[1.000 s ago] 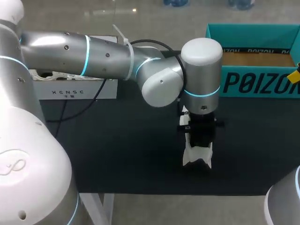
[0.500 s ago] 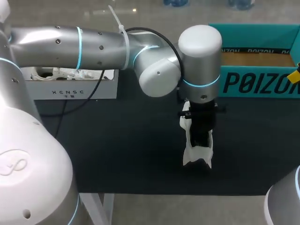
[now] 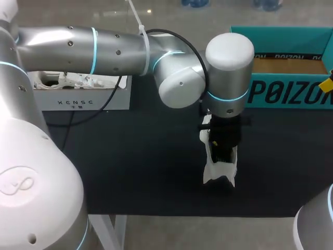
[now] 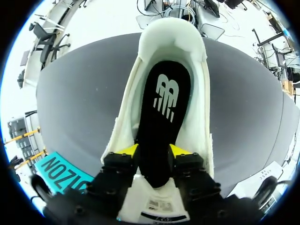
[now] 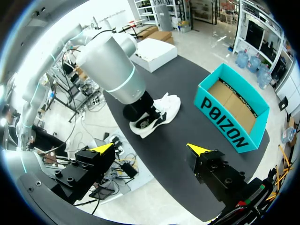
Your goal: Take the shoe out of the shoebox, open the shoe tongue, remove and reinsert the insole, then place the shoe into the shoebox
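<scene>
A white shoe [image 3: 218, 171] stands on the black table mat, heel toward the front edge. My left gripper [image 3: 222, 148] comes straight down into its opening. In the left wrist view the black insole [image 4: 164, 101] with a white logo lies inside the shoe [image 4: 194, 126]. Its near end runs up between my left gripper [image 4: 154, 151], whose yellow fingertips [image 4: 129, 150] stand apart on either side of it. The teal shoebox [image 3: 283, 92] stands open at the back right. High over the table's front, my right gripper [image 5: 151, 149] is wide open with nothing in it, looking down on the shoe [image 5: 164, 107] and the shoebox [image 5: 220, 117].
A white box [image 3: 86, 98] with cables in it sits at the back left, beside my left arm. One yellow tip of my right gripper [image 3: 327, 84] shows at the right edge, in front of the shoebox. Bare black mat [image 3: 135, 166] lies left of the shoe.
My left wrist has shifted slightly up and to the right over the shoe, and its fingers have spread apart. The shoe and the right arm have stayed put.
</scene>
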`<move>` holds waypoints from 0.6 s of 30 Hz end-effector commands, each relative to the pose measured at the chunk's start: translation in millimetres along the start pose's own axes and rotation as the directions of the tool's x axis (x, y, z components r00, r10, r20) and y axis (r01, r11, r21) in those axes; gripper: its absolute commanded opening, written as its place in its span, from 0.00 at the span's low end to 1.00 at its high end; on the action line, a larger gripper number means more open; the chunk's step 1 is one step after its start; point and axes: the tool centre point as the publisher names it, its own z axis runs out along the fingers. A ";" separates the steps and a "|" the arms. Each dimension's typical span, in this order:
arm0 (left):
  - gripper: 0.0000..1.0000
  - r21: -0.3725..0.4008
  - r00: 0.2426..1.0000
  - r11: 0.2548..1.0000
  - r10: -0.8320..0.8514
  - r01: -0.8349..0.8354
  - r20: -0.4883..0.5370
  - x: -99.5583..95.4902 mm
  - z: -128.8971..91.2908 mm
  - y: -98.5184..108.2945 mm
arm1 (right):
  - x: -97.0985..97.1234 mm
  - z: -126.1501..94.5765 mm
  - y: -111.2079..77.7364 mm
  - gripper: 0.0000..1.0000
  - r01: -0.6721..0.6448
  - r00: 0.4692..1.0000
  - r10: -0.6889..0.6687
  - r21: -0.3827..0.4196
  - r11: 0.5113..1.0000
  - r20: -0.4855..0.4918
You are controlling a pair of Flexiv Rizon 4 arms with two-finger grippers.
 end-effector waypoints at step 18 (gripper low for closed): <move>1.00 -0.034 0.999 0.999 -0.016 0.017 0.036 6.2 -28.0 3.7 | -1.5 -0.1 2.4 1.00 -0.001 1.000 0.001 0.006 1.000 -0.003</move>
